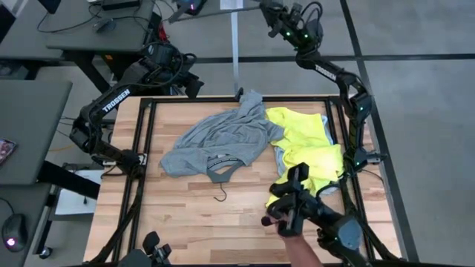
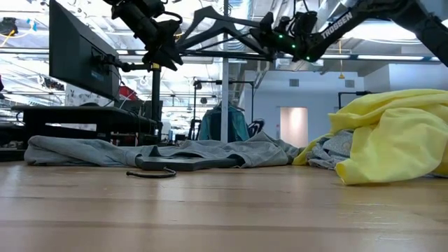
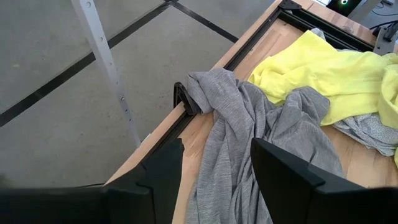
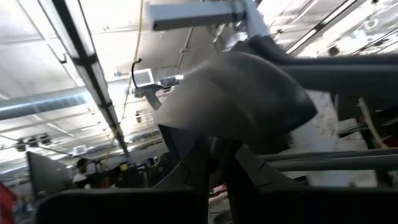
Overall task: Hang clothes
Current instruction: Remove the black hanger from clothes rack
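Plainly, nothing is hung: the crumpled grey T-shirt [image 1: 215,139] and neon-yellow T-shirt [image 1: 308,144] are left on the table; the left gripper [image 3: 214,171] is spread empty, the right gripper [image 4: 217,171] clenched.

You see grey floor [image 1: 423,111] with dark seam lines around the wooden table [image 1: 193,215]. Grey desks [image 1: 30,126] fill the frame's upper left. Ceiling strip lights [image 4: 81,68] glow overhead.

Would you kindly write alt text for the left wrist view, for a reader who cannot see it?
A crumpled grey T-shirt lies on the wooden table, one part draped over the table's black edge frame, with a neon-yellow T-shirt beside it. The left gripper hangs above with its two dark fingers open and empty. Grey floor and a thin metal pole lie beyond the table.
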Motion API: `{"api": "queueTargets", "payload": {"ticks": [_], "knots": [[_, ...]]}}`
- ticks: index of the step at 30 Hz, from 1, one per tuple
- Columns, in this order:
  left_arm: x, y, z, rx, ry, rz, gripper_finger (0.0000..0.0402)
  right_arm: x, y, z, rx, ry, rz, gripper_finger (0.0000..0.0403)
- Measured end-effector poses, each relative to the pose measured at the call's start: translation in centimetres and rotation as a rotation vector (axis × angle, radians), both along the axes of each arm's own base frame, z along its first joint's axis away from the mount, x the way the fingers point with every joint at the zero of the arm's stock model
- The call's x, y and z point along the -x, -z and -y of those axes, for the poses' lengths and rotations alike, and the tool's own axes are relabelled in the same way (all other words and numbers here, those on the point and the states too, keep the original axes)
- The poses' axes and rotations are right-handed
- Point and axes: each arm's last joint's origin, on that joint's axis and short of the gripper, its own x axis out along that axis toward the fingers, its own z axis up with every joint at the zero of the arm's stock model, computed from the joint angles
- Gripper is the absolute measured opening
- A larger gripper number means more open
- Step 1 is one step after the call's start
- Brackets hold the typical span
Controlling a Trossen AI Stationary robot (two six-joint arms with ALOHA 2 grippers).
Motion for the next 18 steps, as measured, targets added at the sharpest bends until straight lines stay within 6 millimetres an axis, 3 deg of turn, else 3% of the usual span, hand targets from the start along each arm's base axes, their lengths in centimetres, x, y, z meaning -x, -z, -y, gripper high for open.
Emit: {"api": "queueTargets", "payload": {"ticks": [6,11,18], "knots": [[0.8,-1.2,0.9,-0.039,-0.016,0.022,0.0173,-1.3,-0.2,-1.1,-0.048,-0.035,-0.041,0.0015],[2.4,-3.4,2.7,-0.106,-0.064,0.062,0.0173,-2.1,-0.8,-2.7,-0.280,-0.055,-0.148,0.0015],[4.4,-6.2,6.0,-0.228,-0.095,0.112,0.0173,-4.2,-1.8,-7.7,-0.476,-0.111,-0.329,0.0015]]}}
